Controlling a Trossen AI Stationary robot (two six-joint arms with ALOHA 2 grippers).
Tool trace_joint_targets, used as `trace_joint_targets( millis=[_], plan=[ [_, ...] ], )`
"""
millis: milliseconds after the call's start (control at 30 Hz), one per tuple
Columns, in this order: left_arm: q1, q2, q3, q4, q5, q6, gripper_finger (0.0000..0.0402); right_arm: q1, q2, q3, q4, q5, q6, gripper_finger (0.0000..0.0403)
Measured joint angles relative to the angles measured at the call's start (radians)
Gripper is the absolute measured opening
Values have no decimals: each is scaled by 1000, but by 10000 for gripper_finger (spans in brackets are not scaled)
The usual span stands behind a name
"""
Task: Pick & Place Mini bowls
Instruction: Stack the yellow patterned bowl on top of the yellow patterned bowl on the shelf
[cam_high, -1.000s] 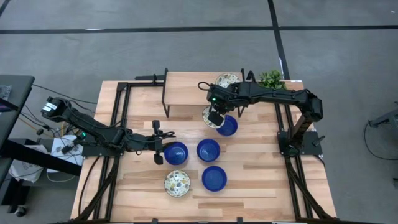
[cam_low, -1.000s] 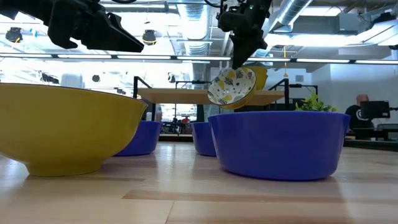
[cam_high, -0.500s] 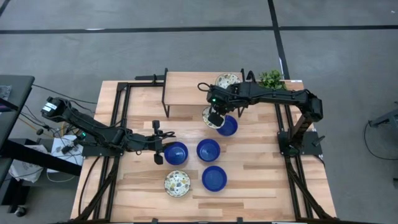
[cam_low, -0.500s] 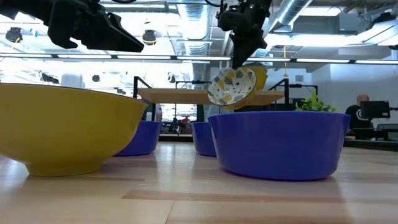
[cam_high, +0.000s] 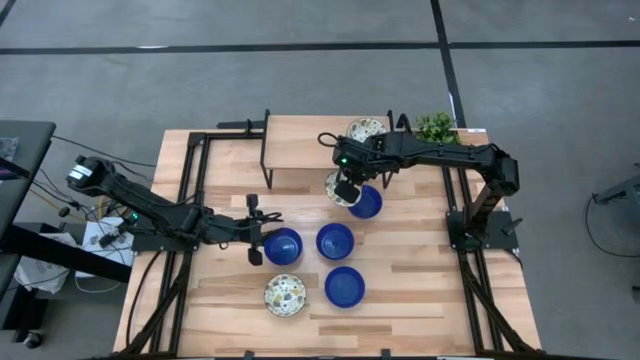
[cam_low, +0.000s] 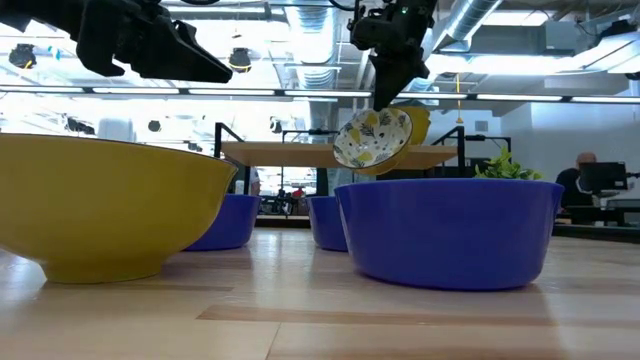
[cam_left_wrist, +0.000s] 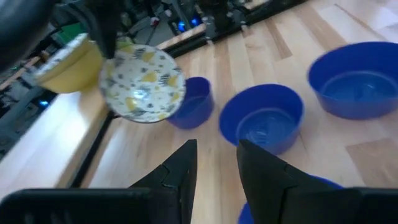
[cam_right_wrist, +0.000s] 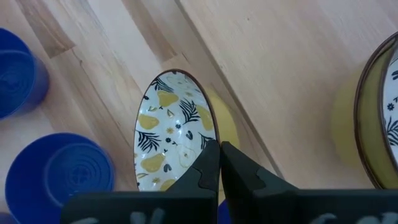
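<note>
Wooden worktop: four blue bowls clustered centre. Right tool at 12 o'clock, pinching patterned bowl by rim, tilted, airborne. Left tool at 9, fingers parted, apparently empty.

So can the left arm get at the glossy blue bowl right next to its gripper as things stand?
Probably yes. The left gripper hangs open and empty just beside the glossy blue bowl, with nothing between them. The right gripper is busy farther off, holding a patterned white bowl in the air.
</note>
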Motion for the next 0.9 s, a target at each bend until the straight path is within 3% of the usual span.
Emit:
trace_joint_targets(
  millis=[133, 233, 533, 900],
  plan=[
    [6, 55, 0, 21, 23, 17, 113, 0, 0, 0, -2, 0, 0, 0],
    [30, 133, 0, 82, 22, 124, 113, 1, 0, 0, -3, 0, 0, 0],
    [145, 387, 13, 431, 21, 737, 113, 1, 0, 0, -4, -5, 0, 0],
    [278, 588, 183, 447, -5, 975, 113, 0, 0, 0, -8, -11, 3, 0]
  ],
)
